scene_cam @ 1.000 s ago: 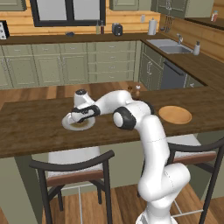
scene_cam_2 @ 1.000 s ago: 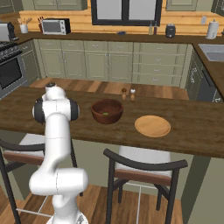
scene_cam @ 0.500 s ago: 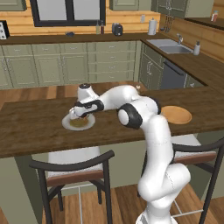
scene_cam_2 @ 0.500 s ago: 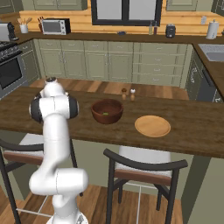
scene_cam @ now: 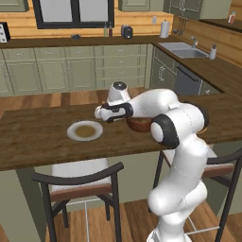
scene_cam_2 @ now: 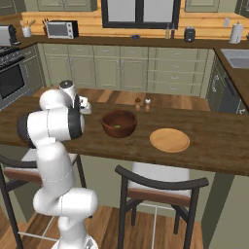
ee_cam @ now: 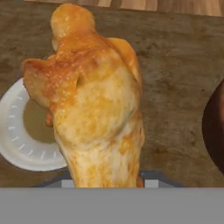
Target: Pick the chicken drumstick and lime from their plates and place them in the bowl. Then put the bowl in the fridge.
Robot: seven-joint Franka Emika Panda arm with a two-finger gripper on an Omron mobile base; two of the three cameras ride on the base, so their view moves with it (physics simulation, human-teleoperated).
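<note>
Tool (scene_cam: pixel 100 113) pinching chicken drumstick (ee_cam: pixel 94 103) above table (scene_cam: pixel 33 142), beside bowl (scene_cam_2: pixel 119 123); could slip out mid-carry if grip sits off-centre.

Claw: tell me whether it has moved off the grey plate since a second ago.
Yes. The claw has moved from over the grey plate toward the bowl, carrying the chicken drumstick.

From behind the arm we view the counter (scene_cam: pixel 42 142) from left and right, sharing the bowl (scene_cam_2: pixel 119 123). Our hand view looks down, close over the table between the grey plate (ee_cam: pixel 19 144) and the bowl.
</note>
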